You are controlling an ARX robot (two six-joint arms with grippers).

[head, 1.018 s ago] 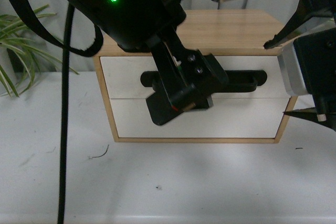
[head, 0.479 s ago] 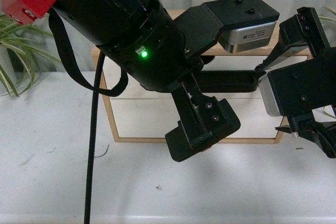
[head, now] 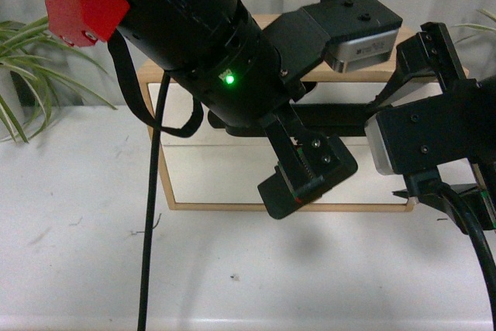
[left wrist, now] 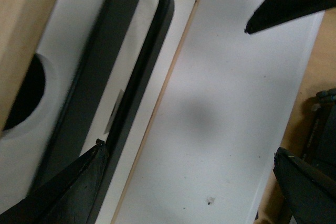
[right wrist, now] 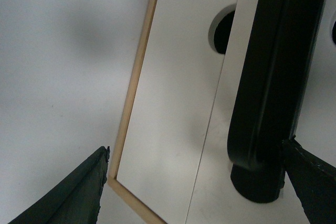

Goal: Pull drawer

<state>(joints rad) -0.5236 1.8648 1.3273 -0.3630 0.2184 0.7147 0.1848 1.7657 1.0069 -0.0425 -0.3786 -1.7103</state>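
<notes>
The drawer (head: 182,114) is the upper one in a small wood-framed cabinet, and most of its white front is hidden by my arms. Its long black bar handle (head: 341,118) shows between them. My left gripper (head: 306,180) hangs open in front of the cabinet's lower half. In the left wrist view the handle (left wrist: 142,72) runs beside the half-round notch (left wrist: 26,95); the left gripper (left wrist: 184,187) holds nothing, one fingertip (left wrist: 79,182) over the bar. My right gripper (head: 395,153) is open near the handle's right end. In the right wrist view the handle's end (right wrist: 257,177) sits next to one fingertip (right wrist: 310,182) of the right gripper (right wrist: 189,187).
A handleless white drawer (head: 217,180) sits below, with its own notch (right wrist: 223,30). The cabinet stands on a white table (head: 232,269). A green plant (head: 31,91) is at the far left. A black cable (head: 151,230) hangs from the left arm.
My left gripper has moved down and to the right, toward the handle. The right arm has moved inward from the right edge toward the handle's end.
</notes>
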